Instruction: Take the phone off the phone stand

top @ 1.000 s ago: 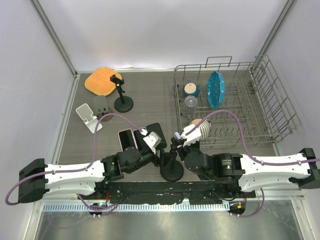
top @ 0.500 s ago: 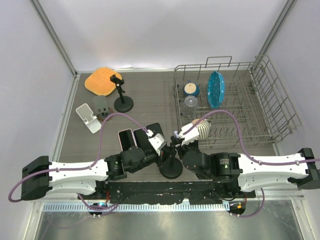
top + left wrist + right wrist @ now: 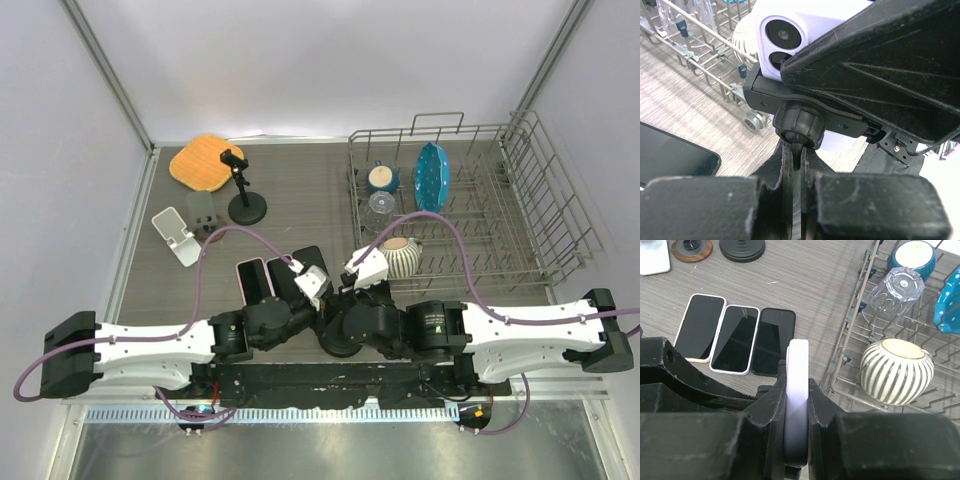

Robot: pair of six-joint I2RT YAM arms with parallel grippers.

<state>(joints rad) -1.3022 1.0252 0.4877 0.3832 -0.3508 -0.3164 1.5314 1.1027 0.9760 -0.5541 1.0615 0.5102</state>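
Note:
The white phone [image 3: 805,25] sits in the black clamp [image 3: 790,97] of the phone stand, camera lenses toward the left wrist view. My right gripper [image 3: 799,385] is shut on the phone [image 3: 799,365], seen edge-on with one finger flat on each face. My left gripper [image 3: 801,155] is shut on the stand's thin stem just below its ball joint [image 3: 799,125]. From above, the stand's round black base [image 3: 343,346] shows between the two arms; the phone itself is hidden there under the wrists.
Three phones [image 3: 735,337] lie face up side by side on the table left of the stand. The wire dish rack [image 3: 520,215] on the right holds a striped bowl [image 3: 896,371], a glass [image 3: 892,287] and blue dishes. Another black stand [image 3: 246,205], a white stand [image 3: 178,235] and an orange cloth [image 3: 205,162] are at the back left.
My left gripper has closed on the stand's stem. The right arm, still shut on the phone, has shifted a little left, uncovering the striped bowl.

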